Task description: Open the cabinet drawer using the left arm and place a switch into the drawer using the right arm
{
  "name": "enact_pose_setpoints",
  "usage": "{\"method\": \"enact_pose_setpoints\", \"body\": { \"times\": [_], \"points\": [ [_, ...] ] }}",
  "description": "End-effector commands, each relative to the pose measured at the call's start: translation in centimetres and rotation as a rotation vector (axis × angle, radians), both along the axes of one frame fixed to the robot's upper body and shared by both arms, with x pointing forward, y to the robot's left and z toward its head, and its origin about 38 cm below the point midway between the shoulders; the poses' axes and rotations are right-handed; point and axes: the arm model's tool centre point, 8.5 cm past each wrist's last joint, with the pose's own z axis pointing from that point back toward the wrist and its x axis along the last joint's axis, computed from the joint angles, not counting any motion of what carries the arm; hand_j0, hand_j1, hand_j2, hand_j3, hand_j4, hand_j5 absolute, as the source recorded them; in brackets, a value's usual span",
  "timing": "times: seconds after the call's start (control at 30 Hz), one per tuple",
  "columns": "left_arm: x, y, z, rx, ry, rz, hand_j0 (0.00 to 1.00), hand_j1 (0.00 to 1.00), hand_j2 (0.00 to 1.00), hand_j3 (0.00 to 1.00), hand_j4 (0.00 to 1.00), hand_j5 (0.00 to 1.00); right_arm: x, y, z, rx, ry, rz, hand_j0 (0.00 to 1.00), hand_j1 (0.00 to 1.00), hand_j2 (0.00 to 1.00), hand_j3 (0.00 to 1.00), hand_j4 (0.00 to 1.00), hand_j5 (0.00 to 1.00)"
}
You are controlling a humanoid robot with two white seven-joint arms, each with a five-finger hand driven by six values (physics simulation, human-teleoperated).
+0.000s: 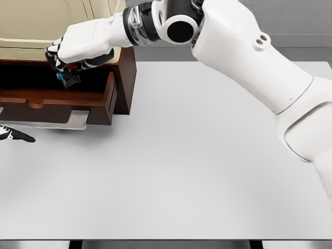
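White tabletop (197, 171), grey wall (306, 15) behind, cream panelling (31, 26) upper left

- A simulated test bench is shown: a plain white table (197, 171) against a grey backdrop.
- A wooden cabinet (124, 78) is set at the table's far left corner.

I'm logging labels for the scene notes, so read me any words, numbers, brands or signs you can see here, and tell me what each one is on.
None can be read.
The right arm is plain white, no lettering.
The cabinet and its open drawer show bare wood.
The small blue and black thing held in the right hand is too small to show any marking.
The table is blank.
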Motion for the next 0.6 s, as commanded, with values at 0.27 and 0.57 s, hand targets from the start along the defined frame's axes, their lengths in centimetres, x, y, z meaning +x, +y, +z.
{"method": "enact_pose_setpoints", "body": {
  "times": [0.27,0.57],
  "points": [
    [0.0,0.0,0.0,-0.006,0.002,0.005,1.00,1.00,1.00,1.00,1.00,1.00,0.2,0.9,-0.3,0.000,0.023,-0.008,0.28,0.28,0.28,0.28,0.28,0.28],
    [0.0,0.0,0.0,-0.006,0.003,0.005,1.00,1.00,1.00,1.00,1.00,1.00,0.6,1.1,-0.3,-0.014,0.008,-0.024,0.46,0.46,0.46,0.46,0.46,0.46]
  ]
}}
